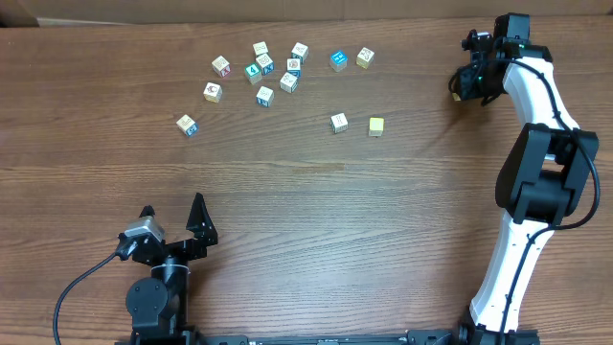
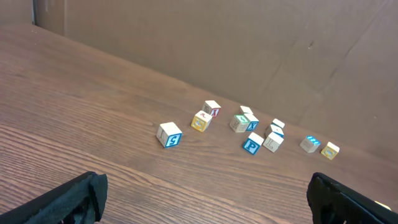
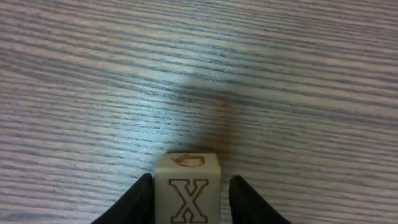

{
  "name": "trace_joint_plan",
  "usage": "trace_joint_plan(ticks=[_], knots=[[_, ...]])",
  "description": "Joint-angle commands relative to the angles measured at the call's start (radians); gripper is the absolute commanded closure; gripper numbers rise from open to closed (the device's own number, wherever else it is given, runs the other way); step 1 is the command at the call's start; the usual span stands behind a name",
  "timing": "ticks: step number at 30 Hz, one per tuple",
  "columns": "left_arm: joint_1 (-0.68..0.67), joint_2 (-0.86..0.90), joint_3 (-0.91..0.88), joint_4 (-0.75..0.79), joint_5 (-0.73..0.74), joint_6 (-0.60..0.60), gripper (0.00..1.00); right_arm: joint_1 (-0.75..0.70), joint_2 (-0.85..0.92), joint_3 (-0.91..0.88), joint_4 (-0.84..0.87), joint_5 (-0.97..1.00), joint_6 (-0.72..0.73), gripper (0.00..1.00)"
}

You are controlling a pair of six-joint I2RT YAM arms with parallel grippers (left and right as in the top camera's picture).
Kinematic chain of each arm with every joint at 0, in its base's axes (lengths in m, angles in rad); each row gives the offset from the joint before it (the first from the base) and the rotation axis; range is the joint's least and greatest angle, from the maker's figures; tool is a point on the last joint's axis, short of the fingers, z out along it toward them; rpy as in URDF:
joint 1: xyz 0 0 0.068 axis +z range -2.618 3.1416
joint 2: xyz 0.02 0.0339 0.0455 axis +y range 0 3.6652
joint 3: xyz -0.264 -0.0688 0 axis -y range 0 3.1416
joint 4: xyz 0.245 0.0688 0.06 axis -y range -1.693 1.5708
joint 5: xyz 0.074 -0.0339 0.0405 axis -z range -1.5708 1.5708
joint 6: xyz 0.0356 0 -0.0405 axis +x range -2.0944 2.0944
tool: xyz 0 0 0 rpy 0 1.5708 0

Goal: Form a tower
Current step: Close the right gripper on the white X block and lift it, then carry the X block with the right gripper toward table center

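The right claw (image 1: 462, 91), at 2 o'clock over the worktop (image 1: 287, 192), is partly open around a pale cube (image 3: 186, 193) printed with an X, one finger to each side. The left claw (image 1: 172, 206) gapes wide and empty at 7 o'clock. The loose cubes (image 1: 263, 69) lie scattered near 11 to 12 o'clock, and two more cubes (image 1: 338, 123) sit just past centre toward 1 o'clock.

Overhead looks straight down at the whole tabletop (image 1: 287, 201). Left wrist faces low across the same blocks (image 2: 169, 134). Right wrist sits close above the wood.
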Motion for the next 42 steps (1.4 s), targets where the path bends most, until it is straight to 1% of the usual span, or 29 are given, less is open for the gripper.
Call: trace_joint_plan(ticks=[1, 3, 4, 6, 7, 11, 12, 14, 19, 21, 28, 35, 38, 42], knots=[[-0.003, -0.008, -0.003, 0.002, 0.005, -0.006, 0.00, 0.004, 0.011, -0.004, 0.001, -0.014, 0.020, 0.64], [-0.003, -0.008, -0.003, 0.002, 0.005, -0.006, 0.00, 0.004, 0.011, -0.004, -0.006, -0.013, 0.020, 0.51], [-0.003, -0.008, -0.003, 0.002, 0.005, -0.006, 0.00, 0.004, 0.011, -0.004, -0.010, -0.013, 0.020, 0.47], [-0.003, -0.008, -0.003, 0.002, 0.005, -0.006, 0.00, 0.004, 0.011, -0.005, -0.019, -0.013, 0.020, 0.47], [-0.003, -0.008, -0.003, 0.002, 0.005, -0.006, 0.01, 0.004, 0.011, -0.005, -0.023, -0.013, 0.020, 0.49], [-0.003, -0.008, -0.003, 0.002, 0.005, -0.006, 0.00, 0.004, 0.011, -0.004, -0.019, -0.014, 0.027, 0.67], [-0.003, -0.008, -0.003, 0.002, 0.005, -0.006, 0.00, 0.004, 0.011, -0.004, -0.021, -0.014, 0.027, 0.70], [-0.003, -0.008, -0.003, 0.002, 0.005, -0.006, 0.00, 0.006, 0.010, -0.004, -0.026, -0.014, 0.028, 0.70], [-0.003, -0.008, -0.003, 0.002, 0.005, -0.006, 0.00, 0.010, -0.036, 0.042, -0.057, -0.015, 0.115, 0.73], [-0.003, -0.008, -0.003, 0.002, 0.005, -0.006, 0.00, 0.016, -0.087, 0.066, -0.076, -0.018, 0.143, 0.75], [-0.003, -0.008, -0.003, 0.002, 0.005, -0.006, 0.01, 0.069, -0.311, 0.068, -0.123, -0.018, 0.164, 0.76], [-0.003, -0.008, -0.003, 0.002, 0.005, -0.006, 0.00, 0.188, -0.522, 0.068, -0.216, -0.050, 0.301, 0.77], [-0.003, -0.008, -0.003, 0.002, 0.005, -0.006, 0.00, 0.259, -0.570, 0.068, -0.271, -0.053, 0.372, 0.77], [-0.003, -0.008, -0.003, 0.002, 0.005, -0.006, 0.01, 0.371, -0.583, 0.067, -0.362, -0.054, 0.529, 0.77]])
